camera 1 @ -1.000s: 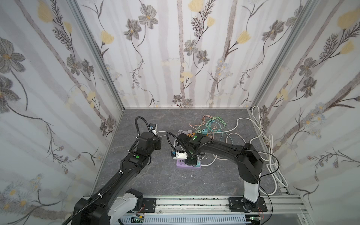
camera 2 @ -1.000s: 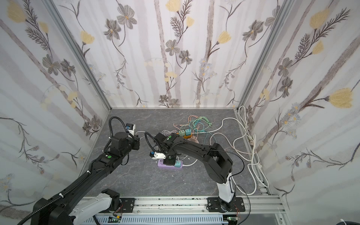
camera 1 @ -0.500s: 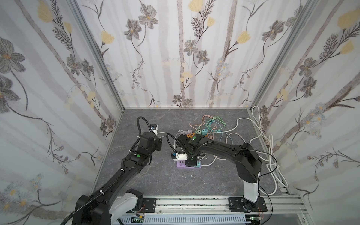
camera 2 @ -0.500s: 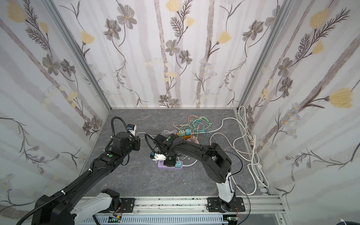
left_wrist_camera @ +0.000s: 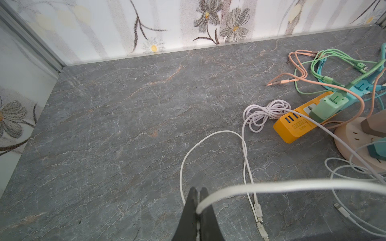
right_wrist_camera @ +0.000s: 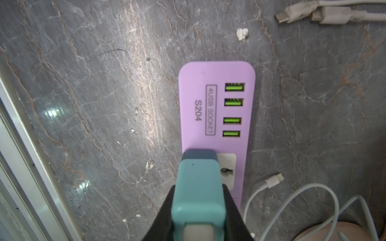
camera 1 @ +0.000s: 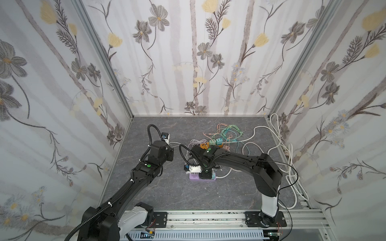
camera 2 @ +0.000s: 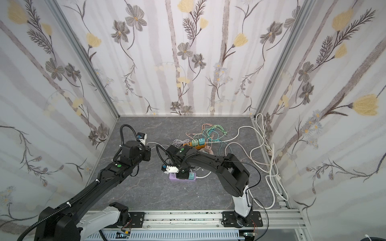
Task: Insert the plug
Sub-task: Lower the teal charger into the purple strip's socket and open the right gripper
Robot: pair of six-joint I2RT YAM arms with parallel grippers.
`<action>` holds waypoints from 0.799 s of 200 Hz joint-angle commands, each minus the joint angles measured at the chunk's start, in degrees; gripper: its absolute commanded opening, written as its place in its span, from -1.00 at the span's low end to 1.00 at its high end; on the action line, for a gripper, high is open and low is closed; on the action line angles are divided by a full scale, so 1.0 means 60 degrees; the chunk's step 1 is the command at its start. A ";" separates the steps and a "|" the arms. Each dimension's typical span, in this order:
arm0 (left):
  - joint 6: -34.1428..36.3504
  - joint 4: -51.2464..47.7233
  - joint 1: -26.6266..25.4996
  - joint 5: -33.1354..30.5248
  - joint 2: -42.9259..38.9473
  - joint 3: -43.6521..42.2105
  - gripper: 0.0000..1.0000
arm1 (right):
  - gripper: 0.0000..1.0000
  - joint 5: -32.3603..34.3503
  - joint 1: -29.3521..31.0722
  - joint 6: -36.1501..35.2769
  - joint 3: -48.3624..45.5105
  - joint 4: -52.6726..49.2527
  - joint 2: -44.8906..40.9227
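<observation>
Front of bench [camera 1: 167, 194]: purple power strip [right_wrist_camera: 194, 83], flat, four green USB ports. Right pincer [right_wrist_camera: 198, 208] above it, clamped on teal plug [right_wrist_camera: 198, 179]; plug covering part of white socket [right_wrist_camera: 228, 167], seating depth unclear. Further back, left side: left pincer [left_wrist_camera: 197, 200] closed on white cable [left_wrist_camera: 271, 184]. Beyond: orange strip [left_wrist_camera: 292, 127] with green adapter [left_wrist_camera: 328, 106]; round beige socket block [left_wrist_camera: 353, 135]. Farthest: tangled coloured cords [left_wrist_camera: 309, 68].

We see 3 walls [camera 1: 194, 52] papered with grey and yellow flowers, joined by 2 aluminium corner posts [camera 1: 105, 58], around a grey veined stone-look floor [camera 1: 167, 192], with an aluminium rail [camera 1: 208, 218] along its near edge.
</observation>
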 commanded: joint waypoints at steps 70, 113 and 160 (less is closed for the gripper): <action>-0.0060 0.0055 0.0011 0.0156 0.0228 0.0223 -1.00 | -0.18 -0.0484 0.0034 0.0023 0.0185 0.0016 -0.0432; -0.0083 0.0052 0.0007 0.0177 0.0330 0.0223 -1.00 | 0.22 -0.0916 0.0014 -0.0757 -0.0315 0.0369 -0.1538; -0.0111 -0.0077 -0.0002 0.0083 0.0345 0.0237 -1.00 | 0.38 -0.1479 -0.0099 -0.1034 -0.0950 0.0974 -0.2939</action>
